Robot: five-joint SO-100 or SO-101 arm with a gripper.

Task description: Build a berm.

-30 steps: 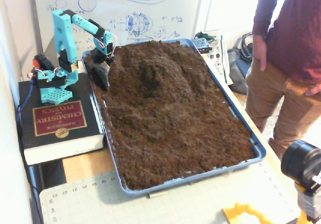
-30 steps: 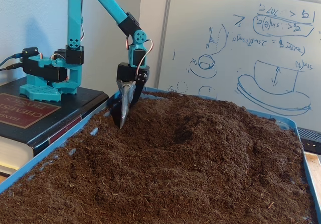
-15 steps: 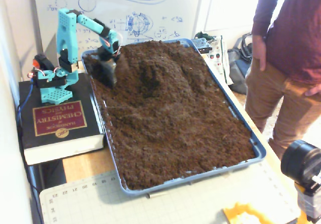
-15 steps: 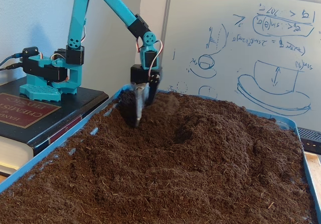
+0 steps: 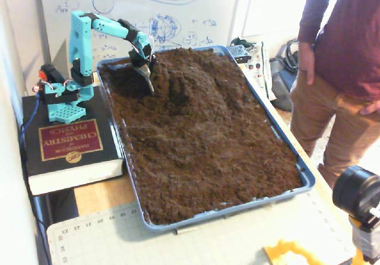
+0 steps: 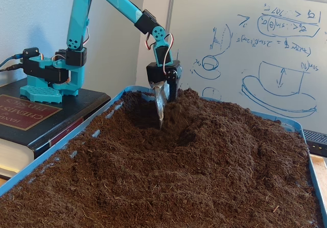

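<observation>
Teal arm (image 6: 110, 0) on a chemistry book (image 5: 68, 149), gripper (image 6: 160, 120) pointing down with tip in soil beside the berm (image 5: 190, 81) at the blue tray's (image 5: 306, 179) far end, jaws seemingly nearly closed, a metal trowel-like blade at the arm's end

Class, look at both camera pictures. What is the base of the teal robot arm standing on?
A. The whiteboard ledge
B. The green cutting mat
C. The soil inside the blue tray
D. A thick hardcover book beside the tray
D: in both fixed views the arm's base sits on the dark hardcover book next to the blue tray, not in the soil.
</observation>
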